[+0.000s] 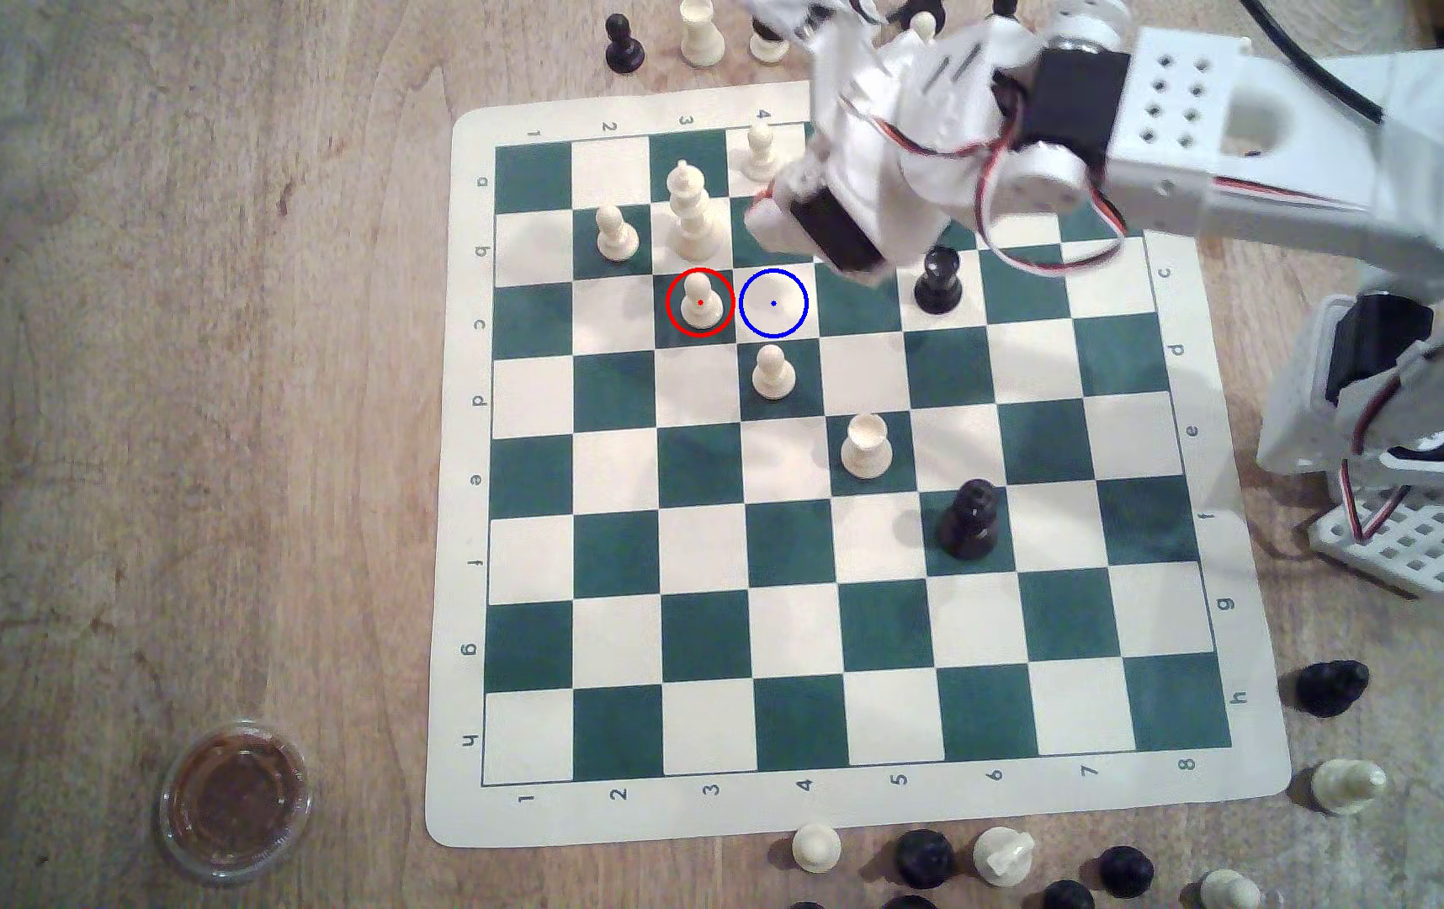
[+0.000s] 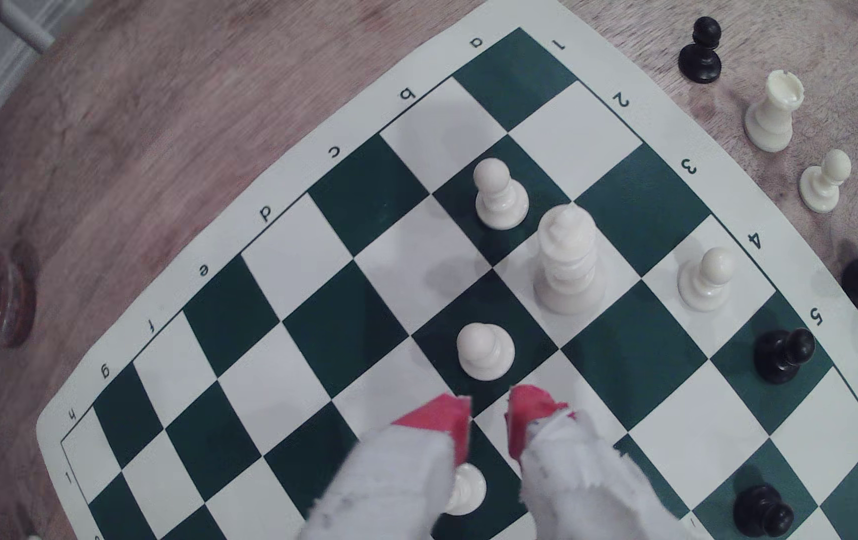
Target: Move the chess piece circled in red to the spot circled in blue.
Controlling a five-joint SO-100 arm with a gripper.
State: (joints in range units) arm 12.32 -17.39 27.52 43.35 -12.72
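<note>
Wooden table (image 1: 176, 350) carries chess mat (image 1: 456, 612), lidded sauce cup (image 1: 235, 797), spare pieces along edges.

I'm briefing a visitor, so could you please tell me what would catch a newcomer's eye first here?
Probably the red ring around the cream pawn and the blue ring on the empty cream square beside it, near the exterior view's middle. Next, the white arm's red-tipped gripper, just starting to open, hovering just short of that pawn.

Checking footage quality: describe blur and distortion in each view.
Exterior view: arm and gripper smeared with motion blur, board sharp. Wrist view: board edges bow from lens distortion; pawn crisp, red fingertips slightly soft.
</note>
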